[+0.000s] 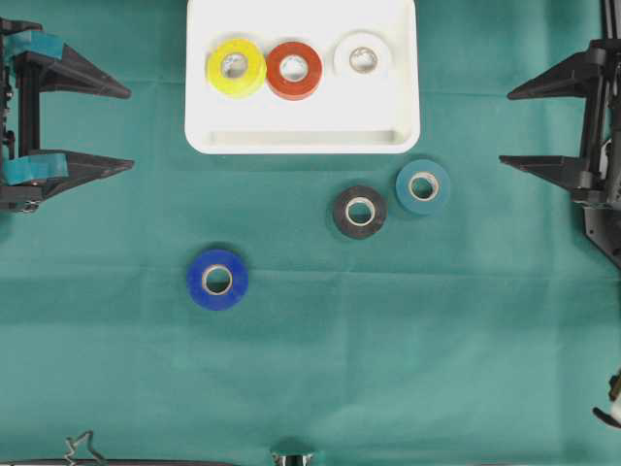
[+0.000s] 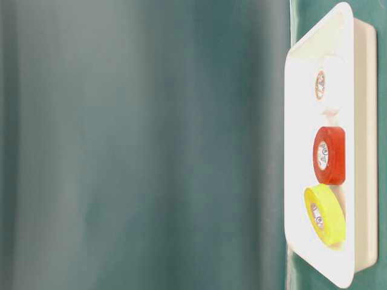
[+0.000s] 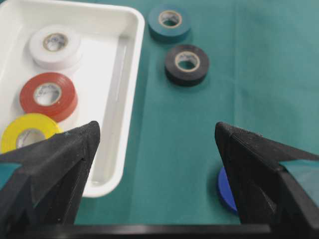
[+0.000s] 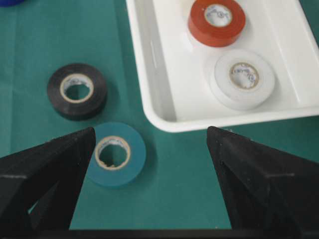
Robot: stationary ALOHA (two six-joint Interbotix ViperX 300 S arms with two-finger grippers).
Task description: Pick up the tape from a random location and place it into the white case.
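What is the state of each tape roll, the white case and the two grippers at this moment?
yellow tape: flat in the case
red tape: flat in the case
white tape: flat in the case
black tape: flat on the cloth
teal tape: flat on the cloth
blue tape: flat on the cloth
white case: holds three rolls
left gripper: open, empty
right gripper: open, empty

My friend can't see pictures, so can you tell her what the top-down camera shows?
A white case holds yellow, red and white tape rolls. On the green cloth below it lie black, teal and blue rolls. An open left tool and right tool wait at the sides.
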